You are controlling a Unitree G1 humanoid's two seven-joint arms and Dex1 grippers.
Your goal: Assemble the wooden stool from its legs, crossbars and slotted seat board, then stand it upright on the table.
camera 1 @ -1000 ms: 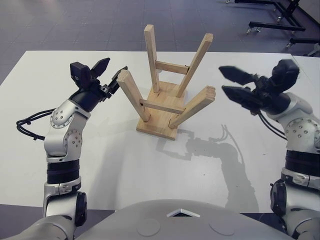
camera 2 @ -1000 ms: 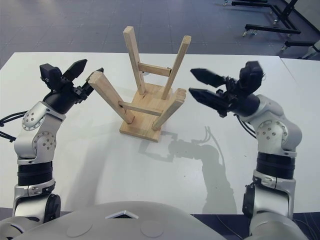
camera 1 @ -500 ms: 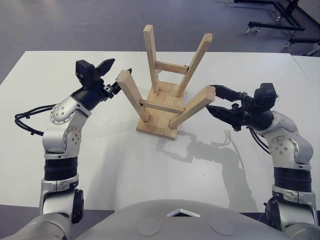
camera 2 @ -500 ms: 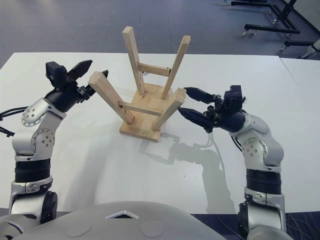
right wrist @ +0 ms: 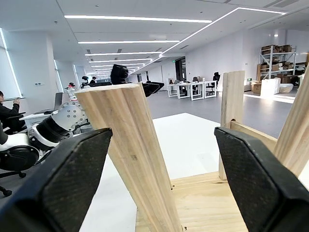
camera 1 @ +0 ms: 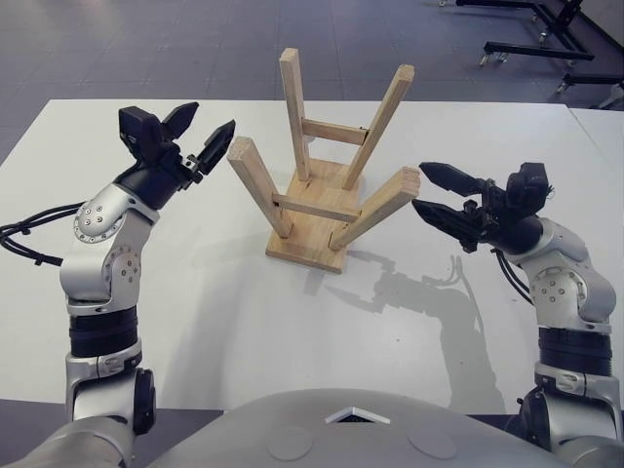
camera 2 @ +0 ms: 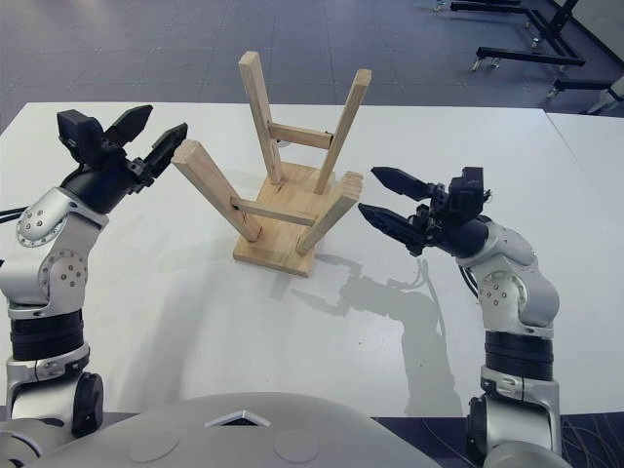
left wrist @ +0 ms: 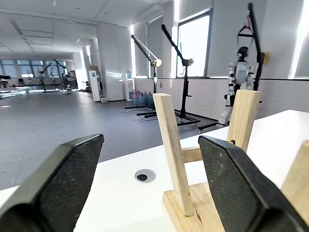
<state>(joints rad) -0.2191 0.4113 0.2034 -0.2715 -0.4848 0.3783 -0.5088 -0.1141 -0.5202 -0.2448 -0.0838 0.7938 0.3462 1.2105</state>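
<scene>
the pale wooden stool (camera 1: 317,208) sits upside down on the white table (camera 1: 244,322), seat board (camera 1: 302,249) flat, legs splayed up. left gripper (camera 1: 213,117) hovers just beside the near-left leg (camera 1: 258,185) tip, fingers spread wide, holding nothing. right gripper (camera 1: 419,186) hangs by the near-right leg (camera 1: 380,207) end, equally wide and empty.

this looks like a big open-plan robotics lab that shares its space with an office. long light strips (right wrist: 140,18) run across a white ceiling. grey floor tiles (camera 1: 146,49) stretch away behind the white table (camera 1: 195,292), with black wheeled frames (camera 1: 526,47) parked on them. by the tall windows (left wrist: 194,46) stand black crane-like stands (left wrist: 184,87) and a hanging humanoid robot (left wrist: 240,72). farther off are desks (right wrist: 193,90) and shelving with boxes (right wrist: 270,63).
</scene>
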